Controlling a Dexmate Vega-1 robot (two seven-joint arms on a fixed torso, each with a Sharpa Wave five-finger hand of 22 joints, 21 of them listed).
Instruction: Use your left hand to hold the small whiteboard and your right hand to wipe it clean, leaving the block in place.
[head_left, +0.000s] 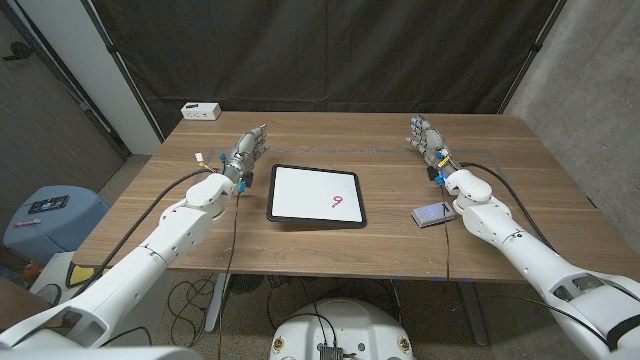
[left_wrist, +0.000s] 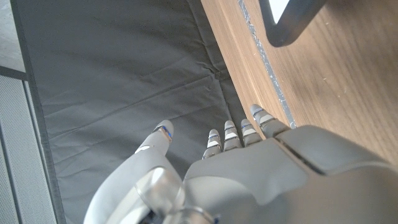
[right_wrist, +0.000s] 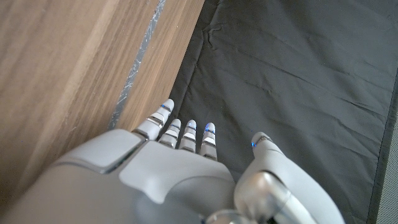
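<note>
Both hands are waiting open and holding nothing — left hand (head_left: 246, 152) at the frame's upper left, right hand (head_left: 428, 140) at upper right, flanking the small whiteboard (head_left: 316, 195) lying centre, its red mark unwiped — the eraser block (head_left: 434, 213) is sitting lower right, probably for the right hand's reach.

You have one small whiteboard (head_left: 316, 195) on the surface (head_left: 340, 135), carrying one red mark (head_left: 338, 201). One eraser block (head_left: 434, 214) lies near your right arm. One white box (head_left: 200, 111) sits at the far left corner. Two hands are up: left hand (head_left: 246, 152) and right hand (head_left: 428, 139), both empty, fingers (left_wrist: 231, 132) apart.
</note>
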